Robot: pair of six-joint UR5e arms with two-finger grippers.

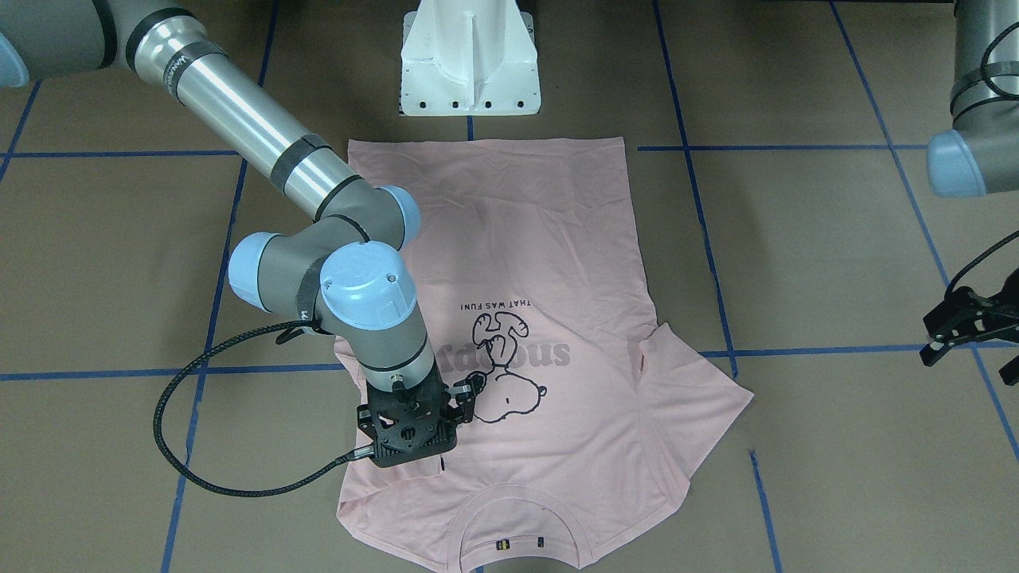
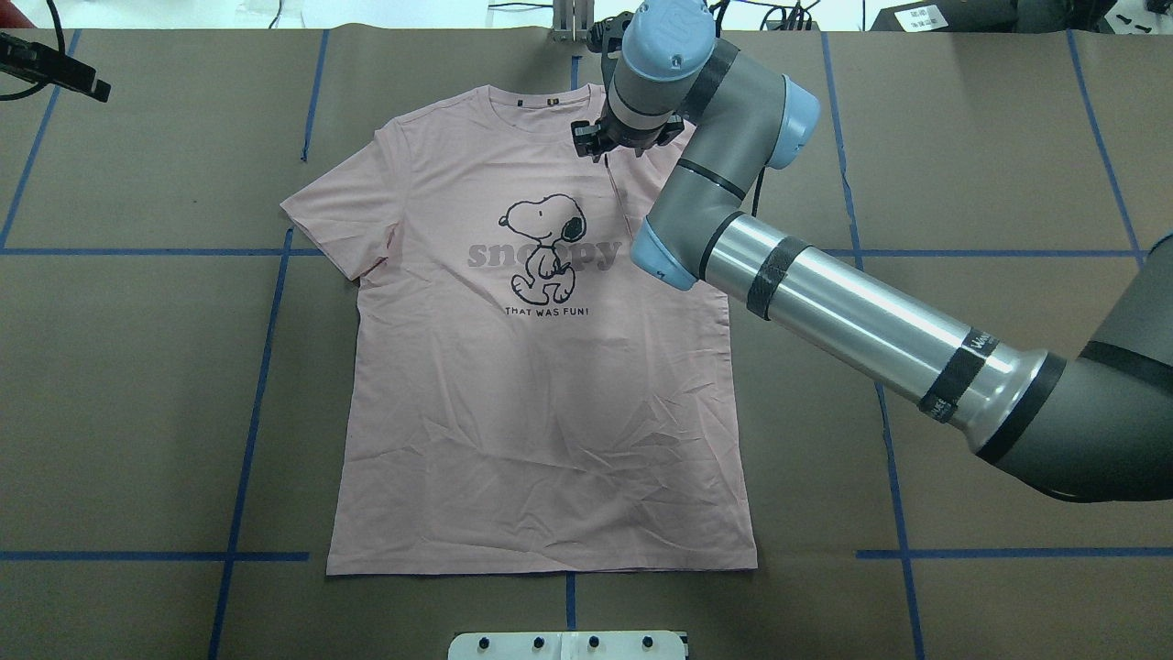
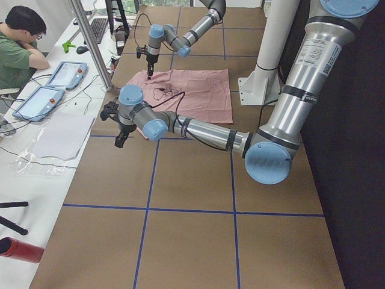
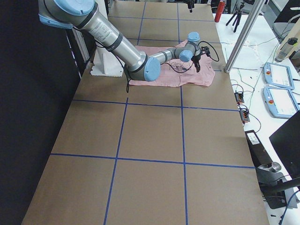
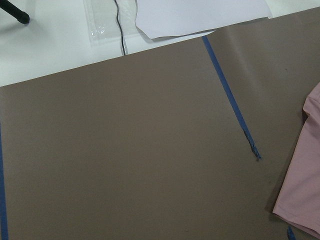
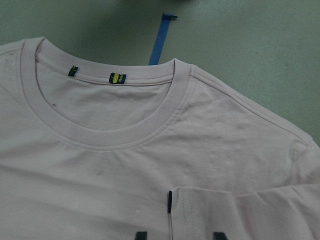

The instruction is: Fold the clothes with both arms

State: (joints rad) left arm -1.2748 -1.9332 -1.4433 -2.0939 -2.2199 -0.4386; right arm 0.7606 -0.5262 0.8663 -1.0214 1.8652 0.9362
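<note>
1. Since the right-hand sleeve [image 6: 240,215] already lies folded in over the chest, lift straight up so the crease isn't dragged.
2. T-shirt [image 2: 541,412] is flat on the counter [image 2: 137,367]. Right fingers [image 6: 141,235] are apart, straddling the sleeve hem, just near of the collar [image 6: 165,120].
3. Left fingers [image 1: 943,330] are well left of the shirt; they're wide open.

Pale pink T-shirt [image 2: 541,412], black dog drawing [image 2: 545,240], grey lettering [image 2: 486,255], perhaps yellow tag [image 6: 116,77].
</note>
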